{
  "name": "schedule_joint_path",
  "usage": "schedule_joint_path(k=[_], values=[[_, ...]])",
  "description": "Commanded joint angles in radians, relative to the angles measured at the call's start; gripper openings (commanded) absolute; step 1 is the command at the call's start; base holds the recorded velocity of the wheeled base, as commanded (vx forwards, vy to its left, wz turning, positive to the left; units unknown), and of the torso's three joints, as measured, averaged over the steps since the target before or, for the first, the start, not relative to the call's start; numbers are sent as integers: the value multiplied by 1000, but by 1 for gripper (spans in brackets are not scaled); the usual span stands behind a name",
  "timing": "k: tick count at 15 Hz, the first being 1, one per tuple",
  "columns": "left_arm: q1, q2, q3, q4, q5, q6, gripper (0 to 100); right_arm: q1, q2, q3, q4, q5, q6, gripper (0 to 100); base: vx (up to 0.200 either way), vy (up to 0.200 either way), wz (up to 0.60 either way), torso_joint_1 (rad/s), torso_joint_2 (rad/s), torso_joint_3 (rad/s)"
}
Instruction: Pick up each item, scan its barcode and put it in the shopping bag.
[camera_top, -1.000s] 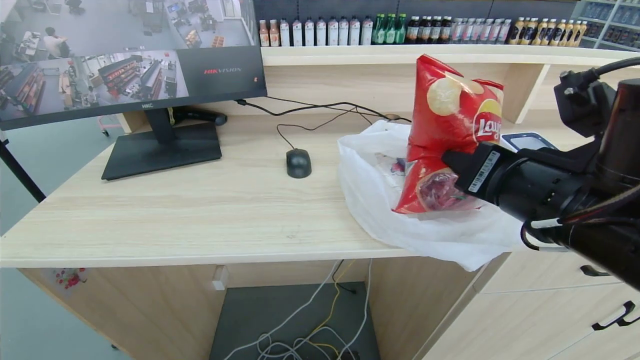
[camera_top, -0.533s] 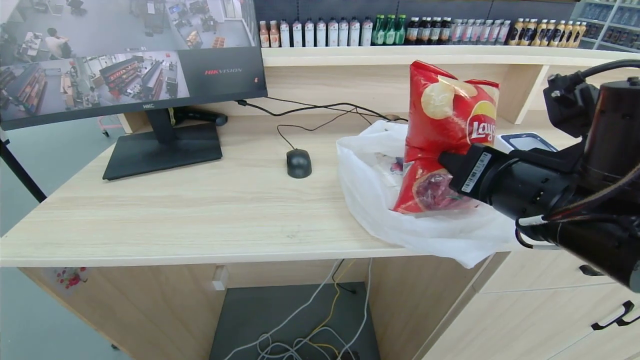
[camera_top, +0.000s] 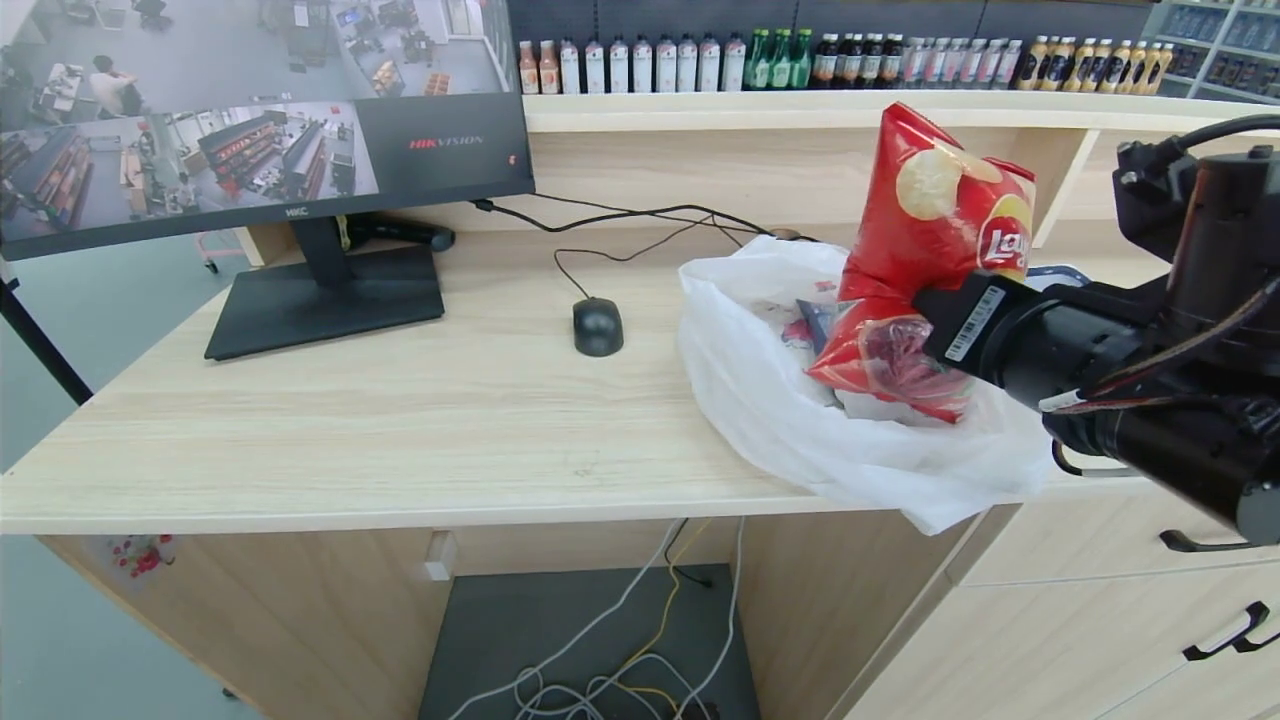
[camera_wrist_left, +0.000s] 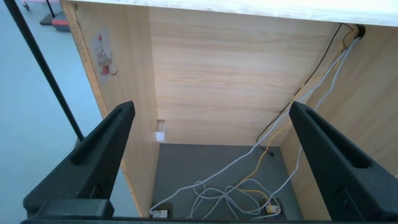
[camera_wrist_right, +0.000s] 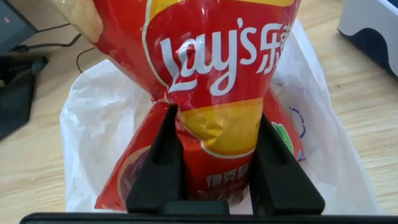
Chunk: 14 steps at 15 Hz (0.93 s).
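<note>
The right claw (camera_wrist_right: 217, 121) grasps the chip bag (camera_top: 935, 200) near its lower half; long axis upright. The shopping bag (camera_top: 760, 410) lies open directly beneath the claw.

— What colours are you picking out around the shopping bag?
— The shopping bag (camera_top: 760, 400) itself is showing milky white, half see-through. The chip bag (camera_top: 935, 230) at its mouth is glowing red. It is carrying a yellow disc crossed by white lettering, a pale chip picture and a dark purplish patch. My right claw (camera_wrist_right: 219, 124) on that chip bag is looking plain black.
— And beside the shopping bag?
— The counter (camera_top: 400, 420) under it is wearing pale wood grain. The mouse (camera_top: 597, 326) near it is showing black. The bottles (camera_top: 800, 60) well behind it are running white, green, dark brown and amber. My left claw (camera_wrist_left: 211, 112) is looking black too.
</note>
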<state>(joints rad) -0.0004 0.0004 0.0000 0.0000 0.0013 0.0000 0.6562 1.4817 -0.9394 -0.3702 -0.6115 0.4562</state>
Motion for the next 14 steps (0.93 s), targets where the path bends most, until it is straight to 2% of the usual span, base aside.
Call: schedule_joint_path(k=[1,5,8,11,14], values=[[-1,0,0,0,0,0,100,7,3,13,1,-1,-8,0,0,0,0,0,0,0],[0,0,0,0,0,0,100,-4,42,-4,1,1,-22,0,0,0,0,0,0,0],[0,0,0,0,0,0,100,-3,52,33,-1,15,-30,0,0,0,0,0,0,0],[-1,0,0,0,0,0,100,11,61,90,-58,15,-33,0,0,0,0,0,0,0],[0,0,0,0,0,0,100,13,54,186,-167,52,-120,0,0,0,0,0,0,0]])
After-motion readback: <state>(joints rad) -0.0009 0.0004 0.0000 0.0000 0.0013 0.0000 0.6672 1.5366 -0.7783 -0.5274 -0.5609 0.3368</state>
